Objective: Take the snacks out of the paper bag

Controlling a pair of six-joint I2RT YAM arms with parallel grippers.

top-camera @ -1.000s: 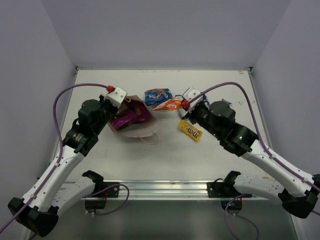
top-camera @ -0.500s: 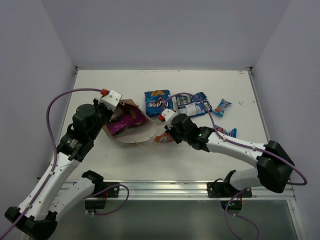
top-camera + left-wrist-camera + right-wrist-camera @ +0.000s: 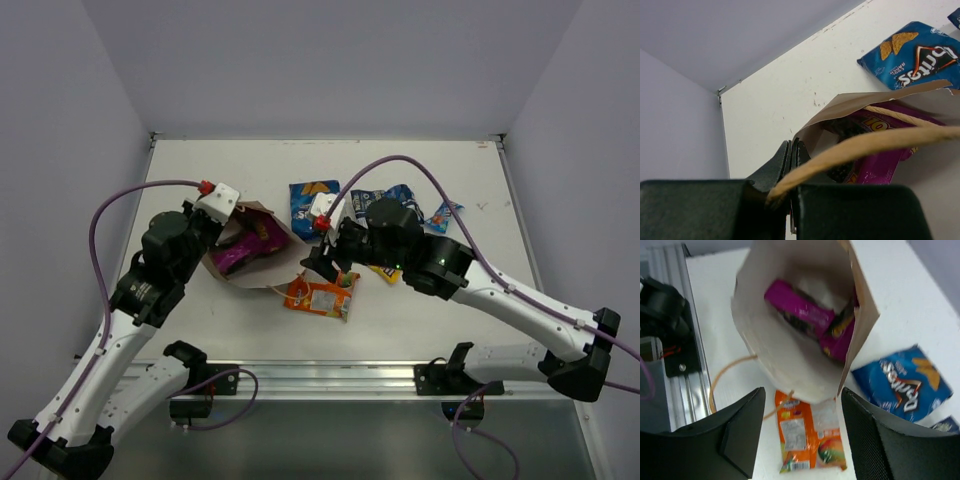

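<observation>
The brown paper bag [image 3: 262, 262] lies on its side with its mouth toward the right arm. My left gripper [image 3: 222, 212] is shut on the bag's rim [image 3: 812, 127], and a rope handle [image 3: 880, 142] crosses in front of its fingers. Magenta pouches [image 3: 801, 309] lie inside the bag. My right gripper [image 3: 802, 396] hangs open over the bag's mouth, holding nothing. Below it an orange packet [image 3: 810, 440] lies flat on the table, also seen from above [image 3: 320, 297]. A blue chip bag [image 3: 313, 200] lies to the right of the paper bag.
A blue-white packet [image 3: 400, 197], a small blue wrapper [image 3: 446, 212] and a yellow bar [image 3: 384, 273] lie on the white table [image 3: 200, 160] around the right arm. The metal rail [image 3: 320, 375] runs along the near edge. Grey walls close in the sides.
My right gripper has gone from shut to open and let go of the orange packet, which now lies in front of the bag's mouth. My left gripper still holds the bag.
</observation>
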